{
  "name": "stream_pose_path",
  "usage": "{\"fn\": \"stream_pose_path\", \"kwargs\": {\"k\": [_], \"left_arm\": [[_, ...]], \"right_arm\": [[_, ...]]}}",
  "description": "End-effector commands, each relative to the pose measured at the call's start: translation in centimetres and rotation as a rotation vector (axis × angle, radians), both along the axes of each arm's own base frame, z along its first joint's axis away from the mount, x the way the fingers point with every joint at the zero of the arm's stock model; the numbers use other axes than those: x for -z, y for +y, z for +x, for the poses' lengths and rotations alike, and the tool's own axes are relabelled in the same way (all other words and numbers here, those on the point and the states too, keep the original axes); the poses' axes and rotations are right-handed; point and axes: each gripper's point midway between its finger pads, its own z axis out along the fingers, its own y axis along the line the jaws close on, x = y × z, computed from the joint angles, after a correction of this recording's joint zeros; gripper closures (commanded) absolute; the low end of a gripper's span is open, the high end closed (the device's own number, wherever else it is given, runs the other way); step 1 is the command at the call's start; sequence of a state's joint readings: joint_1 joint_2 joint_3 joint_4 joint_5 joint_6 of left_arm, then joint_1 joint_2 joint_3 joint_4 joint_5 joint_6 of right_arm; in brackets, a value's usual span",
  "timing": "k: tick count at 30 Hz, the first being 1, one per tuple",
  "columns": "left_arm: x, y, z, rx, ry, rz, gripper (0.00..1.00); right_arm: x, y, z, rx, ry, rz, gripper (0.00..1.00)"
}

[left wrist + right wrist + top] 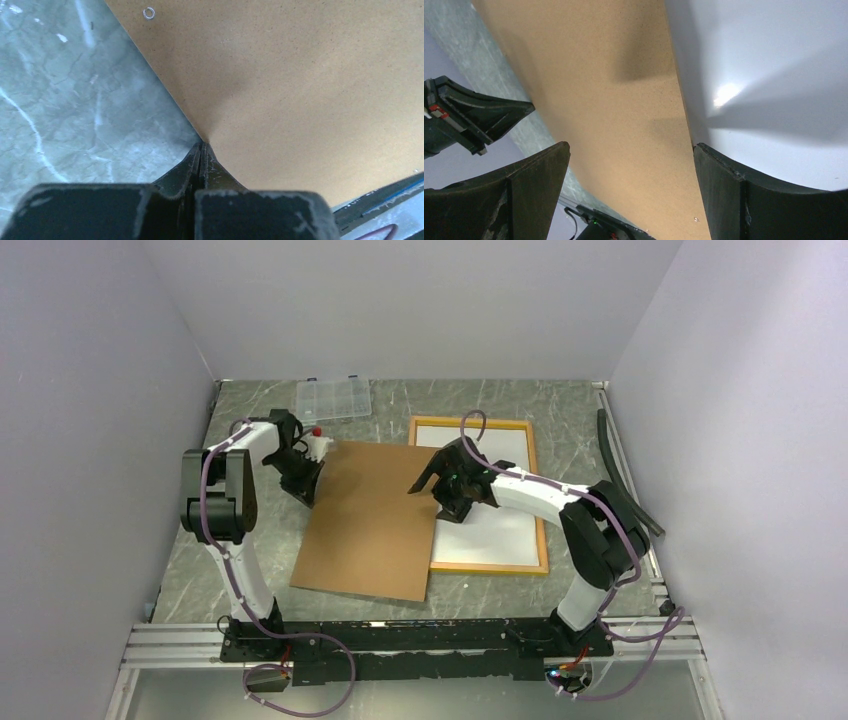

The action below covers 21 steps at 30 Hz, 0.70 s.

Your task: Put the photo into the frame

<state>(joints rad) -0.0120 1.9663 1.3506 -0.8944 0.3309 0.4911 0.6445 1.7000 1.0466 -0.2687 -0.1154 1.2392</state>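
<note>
Left gripper (201,150) is shut tight against the near edge of the brown backing board (370,520), which stretches away from its fingertips. Right gripper (630,147) hangs wide open, gripping nothing, straddling the board's opposite edge. The frame (490,567) lies flat just under and beyond the right gripper, a white sheet (764,60) inside it, the board overlapping its nearer side.

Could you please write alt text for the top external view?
A brown backing board overlaps the left side of the yellow-bordered frame. The closed left hand touches the board's left edge; the right hand is open above its right edge.
</note>
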Motion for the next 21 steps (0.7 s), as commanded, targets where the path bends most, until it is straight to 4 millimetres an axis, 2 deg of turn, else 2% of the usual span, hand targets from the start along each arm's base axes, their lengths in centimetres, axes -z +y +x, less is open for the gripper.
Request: {"fn": "stream_pose_path", "kwargs": {"k": [1,5,9,11,13,15,21], "left_arm": [[-0.9,-1.6,-1.0,-0.038,0.048,-0.109,0.97],[-2.4,-0.3,0.0,-0.087,0.012,-0.114,0.93],[-3.6,1.3,0.8,-0.126,-0.019,-0.092,0.8],[-4.0,2.0,1.1,-0.142,-0.038,-0.085,0.7],[-4.2,2.7,1.3,-0.159,-0.051,-0.083,0.67],[-3.6,3.0,1.1,-0.165,-0.043,-0.073,0.67],[0.3,3.2,0.1,-0.186,0.01,-0.038,0.71]], "right_arm": [[-1.8,0.8,0.7,-0.067,-0.077,0.057,0.02],[-1.7,0.4,0.3,-0.097,-0.085,0.041,0.02],[-0.7,-0.4,-0.4,-0.128,-0.069,0.023,0.02],[-0.4,-0.7,-0.6,-0.142,-0.07,0.013,0.01],[-0.2,-1.0,-0.7,-0.15,-0.074,0.0,0.01],[-0.1,-1.2,-0.7,-0.155,-0.08,0.002,0.01],[-0.3,-0.8,-0.8,-0.156,-0.089,0.032,0.02]]}}
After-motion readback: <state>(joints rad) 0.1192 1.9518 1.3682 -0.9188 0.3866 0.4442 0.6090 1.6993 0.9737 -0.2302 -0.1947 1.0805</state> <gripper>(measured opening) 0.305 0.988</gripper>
